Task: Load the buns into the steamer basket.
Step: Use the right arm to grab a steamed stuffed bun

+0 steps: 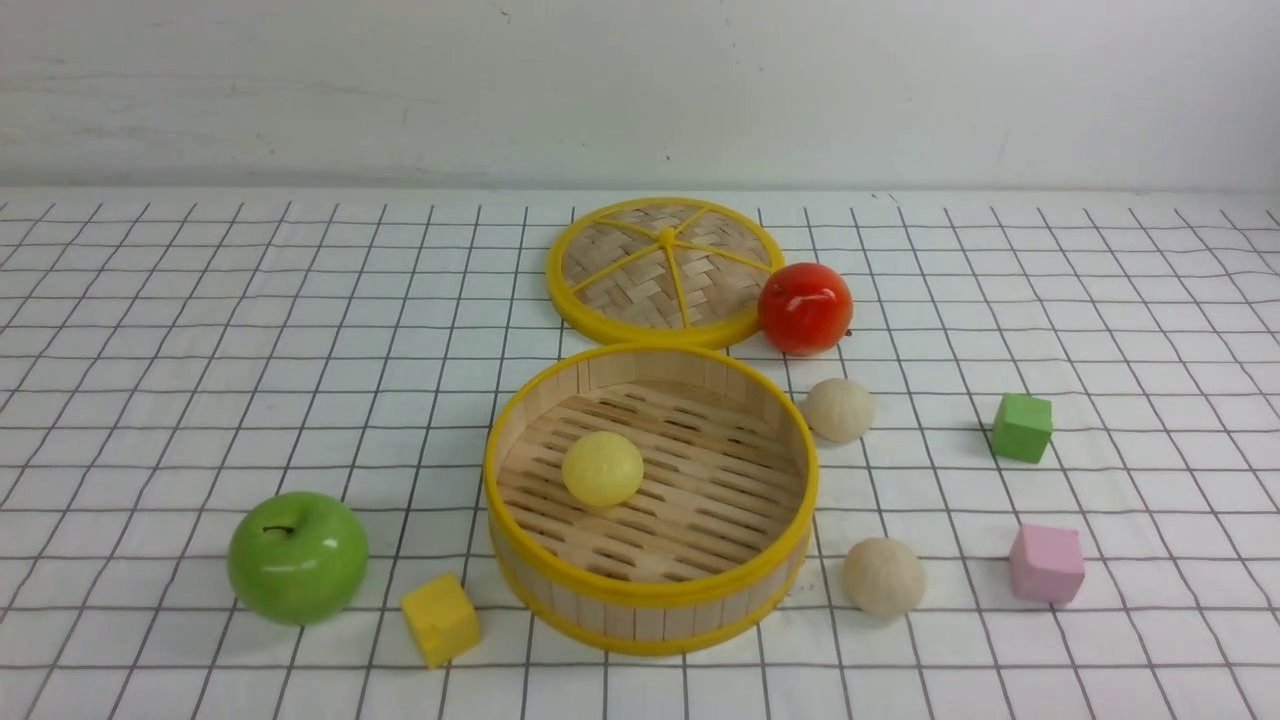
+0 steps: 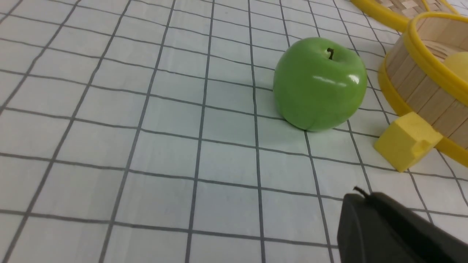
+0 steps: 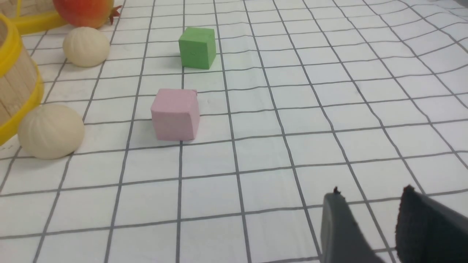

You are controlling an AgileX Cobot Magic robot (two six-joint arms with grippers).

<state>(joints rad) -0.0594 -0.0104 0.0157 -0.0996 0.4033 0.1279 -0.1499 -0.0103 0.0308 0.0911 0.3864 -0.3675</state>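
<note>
The steamer basket (image 1: 652, 598) stands at the middle of the table, with the smooth pale yellow bun (image 1: 602, 467) on its slatted floor. Two cream-beige buns lie on the cloth to its right, one nearer (image 1: 883, 576) and one farther (image 1: 839, 409). The right wrist view shows both, the nearer one (image 3: 51, 131) beside the basket wall (image 3: 18, 87) and the farther one (image 3: 86, 46). My right gripper (image 3: 371, 195) is open and empty, well short of them. My left gripper (image 2: 360, 195) is shut and empty, short of the basket (image 2: 420, 91). Neither gripper shows in the front view.
The flat woven lid (image 1: 665, 270) lies behind the basket, with a red fruit (image 1: 804, 307) beside it. A green apple (image 1: 297, 557) and a yellow cube (image 1: 440, 618) sit to the basket's front left. A green cube (image 1: 1022, 427) and a pink cube (image 1: 1046, 563) sit to the right.
</note>
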